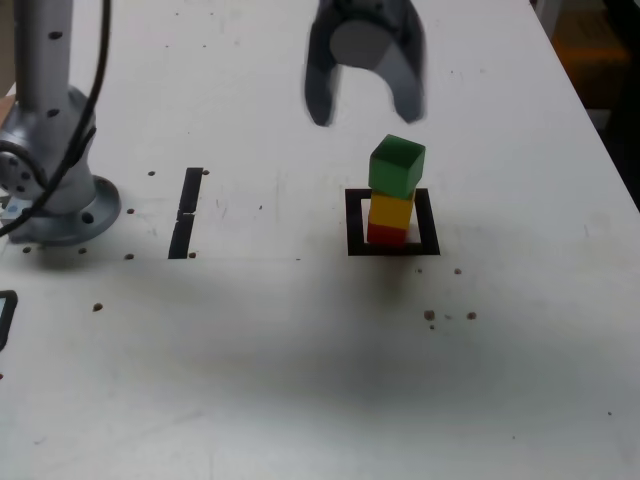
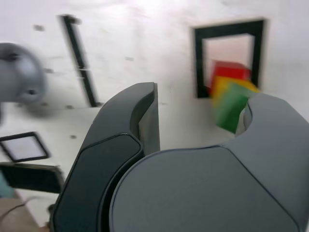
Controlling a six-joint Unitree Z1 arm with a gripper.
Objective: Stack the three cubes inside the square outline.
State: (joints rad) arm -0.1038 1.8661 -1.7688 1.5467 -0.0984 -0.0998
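Observation:
Three cubes stand stacked inside the black square outline (image 1: 428, 225): red cube (image 1: 386, 234) at the base, yellow cube (image 1: 390, 211) on it, green cube (image 1: 397, 165) on top, turned slightly askew. My gripper (image 1: 366, 105) hangs blurred above and behind the stack, toward the exterior view's left of it, jaws apart with nothing between them. In the wrist view the dark fingers (image 2: 145, 121) fill the foreground, and the green cube (image 2: 231, 107), yellow cube (image 2: 223, 84) and red cube (image 2: 230, 71) show beyond them inside the outline (image 2: 199, 58).
The arm's grey base (image 1: 55, 190) stands at the exterior view's left on the white table. A straight black tape strip (image 1: 187, 212) lies between the base and the stack. Another black frame corner (image 1: 5, 315) shows at the left edge. Small dark specks dot the table.

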